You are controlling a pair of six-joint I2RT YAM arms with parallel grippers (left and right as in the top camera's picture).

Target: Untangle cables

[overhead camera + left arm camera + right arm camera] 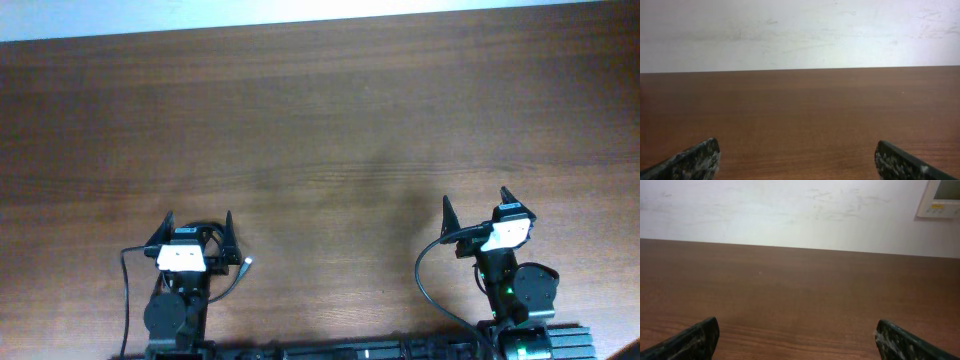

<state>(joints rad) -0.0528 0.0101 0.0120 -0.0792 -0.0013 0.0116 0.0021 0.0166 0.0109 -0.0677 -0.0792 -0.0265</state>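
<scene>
So here's where we're at: both arms are parked at the near edge of the table (320, 120). From overhead, the left gripper (198, 218) sits around 7 o'clock and the right gripper (476, 200) around 5 o'clock, well apart from each other. Both point toward 12, out across the brown wood. Both pincers are spread wide with nothing between the jaws. In the left wrist view we only catch the scuffed black fingertips (695, 160) poking in at the bottom corners, with plain wood grain showing in the gap. It's the same on the right wrist, where the fingers (905, 342) sit at the bottom corners with bare tabletop between them. As for the cables, the overhead view shows a looped black one by the left gripper. The only other black cords we can make out are the arms' own. There's a thicker wire (421, 278) looping off the right arm at about 9 o'clock from its base, and a thin one (126, 295) running down the outer side of the left arm. Past the far table edge both wrist cams look at a smudgy white wall (800, 30). The right one also catches a pale wall panel (941, 198) up at 2 o'clock.
</scene>
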